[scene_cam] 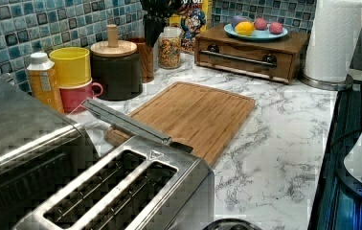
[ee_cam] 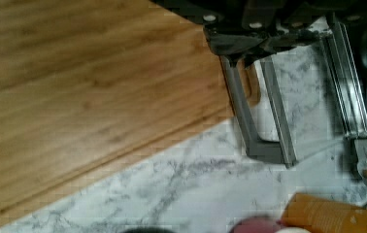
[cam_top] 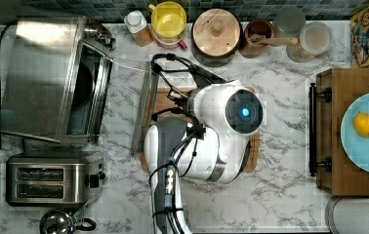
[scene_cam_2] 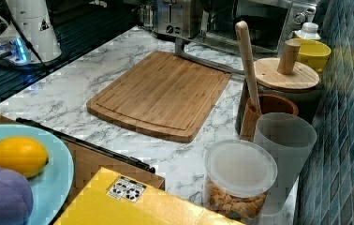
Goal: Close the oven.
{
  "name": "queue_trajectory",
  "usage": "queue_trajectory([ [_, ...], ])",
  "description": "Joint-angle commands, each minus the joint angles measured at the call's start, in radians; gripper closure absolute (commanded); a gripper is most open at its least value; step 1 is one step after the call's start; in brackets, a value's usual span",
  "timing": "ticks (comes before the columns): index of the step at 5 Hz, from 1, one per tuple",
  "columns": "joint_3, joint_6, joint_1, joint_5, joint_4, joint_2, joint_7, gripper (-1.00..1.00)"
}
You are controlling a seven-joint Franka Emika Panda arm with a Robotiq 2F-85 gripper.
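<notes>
The oven (cam_top: 41, 78) stands at the top view's left, a steel box with a dark inside. Its glass door (cam_top: 124, 102) lies folded down flat over the marble counter. The door's bar handle (cam_top: 142, 112) runs along the left edge of the wooden cutting board (cam_top: 165, 105). The handle (scene_cam: 126, 122) also shows in the left view, and the handle (scene_cam_2: 203, 58) lies at the board's far edge in the right view. My arm (cam_top: 212, 131) hangs over the board. My gripper (ee_cam: 264, 39) sits dark, well above the handle (ee_cam: 254, 111), and appears high over the counter as the gripper (scene_cam: 157, 21).
A two-slot toaster (cam_top: 51, 178) and a kettle (cam_top: 58, 222) stand beside the oven. Jars, a yellow cup (cam_top: 168, 19), a lidded pot (cam_top: 216, 31) and an orange bottle (ee_cam: 337, 216) line the tiled back wall. A wooden drawer box with a fruit plate (cam_top: 368, 156) stands at the top view's right.
</notes>
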Motion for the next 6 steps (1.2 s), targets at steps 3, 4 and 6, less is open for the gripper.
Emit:
queue_trajectory([
  [3,-0.010,0.042,-0.010,0.663,-0.214,0.019,-0.878,1.00],
  [4,0.004,0.053,-0.018,0.760,-0.199,0.073,-0.970,1.00],
  [6,0.025,0.078,-0.016,0.822,-0.121,0.188,-0.997,1.00],
])
